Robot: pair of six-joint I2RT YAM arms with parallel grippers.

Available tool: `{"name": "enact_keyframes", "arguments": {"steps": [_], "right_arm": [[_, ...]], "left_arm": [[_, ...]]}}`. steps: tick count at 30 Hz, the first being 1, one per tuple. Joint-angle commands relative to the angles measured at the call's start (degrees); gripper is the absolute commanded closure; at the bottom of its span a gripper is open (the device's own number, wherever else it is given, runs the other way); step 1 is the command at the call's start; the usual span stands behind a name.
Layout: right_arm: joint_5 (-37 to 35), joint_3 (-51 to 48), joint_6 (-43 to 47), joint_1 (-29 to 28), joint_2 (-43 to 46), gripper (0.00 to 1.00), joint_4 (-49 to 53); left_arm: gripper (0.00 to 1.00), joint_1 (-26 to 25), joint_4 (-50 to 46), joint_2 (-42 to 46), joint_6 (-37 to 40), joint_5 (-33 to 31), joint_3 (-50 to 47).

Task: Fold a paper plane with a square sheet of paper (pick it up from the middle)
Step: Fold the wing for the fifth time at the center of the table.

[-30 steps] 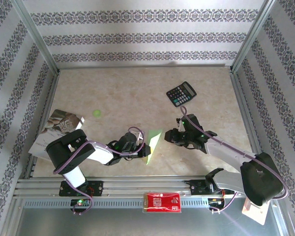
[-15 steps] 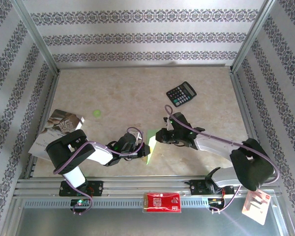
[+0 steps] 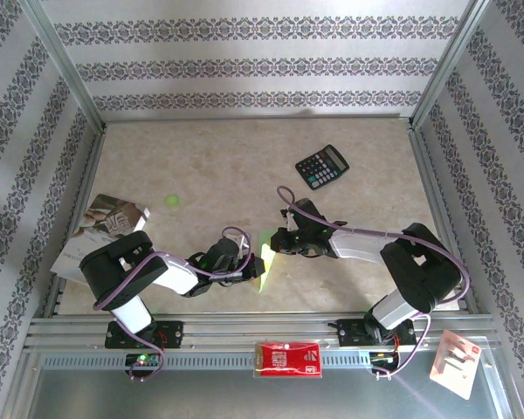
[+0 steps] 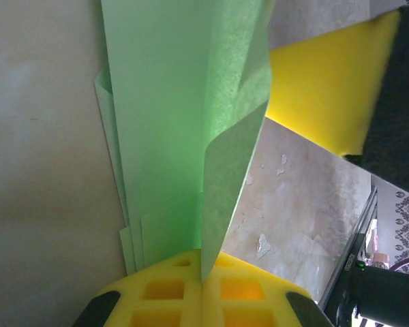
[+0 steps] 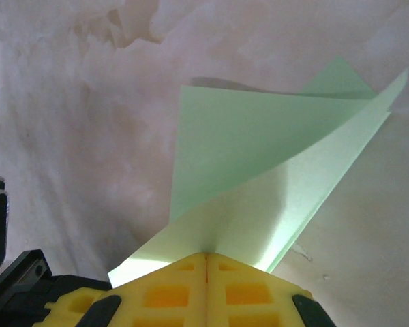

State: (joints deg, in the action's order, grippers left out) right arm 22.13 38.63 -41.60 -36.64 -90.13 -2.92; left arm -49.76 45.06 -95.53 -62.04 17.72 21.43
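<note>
While the paper [image 3: 265, 271] is clamped below frame centre by the left gripper [image 4: 203, 283] and touched by the right gripper [image 5: 206, 262], both closed, folding is judged partly done.

The paper sheet [image 3: 268, 259] stands at the near centre of the counter [image 3: 227, 166], gripped by the left tool [image 3: 251, 267] on its left and touched by the right tool [image 3: 275, 245] on its right. Behind it to the right lies the calculator [image 3: 322, 167]; to the left lies the dot [image 3: 172, 200], with the booklet [image 3: 105, 229] at the left edge
</note>
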Motion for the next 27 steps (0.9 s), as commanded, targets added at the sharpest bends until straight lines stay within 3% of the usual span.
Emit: {"name": "enact_keyframes", "arguments": {"steps": [1, 27], "right_arm": [[0.19, 1.88, 1.08, -0.77, -1.42, 0.94, -1.75], [0.46, 2.28, 2.41, 0.35, -5.17, 0.94, -2.36]], "left_arm": [[1.0, 0.63, -2.35, -0.53, -1.05, -1.65, -1.99], [1.0, 0.63, -4.08, -1.86, -3.73, -1.53, -1.88]]}}
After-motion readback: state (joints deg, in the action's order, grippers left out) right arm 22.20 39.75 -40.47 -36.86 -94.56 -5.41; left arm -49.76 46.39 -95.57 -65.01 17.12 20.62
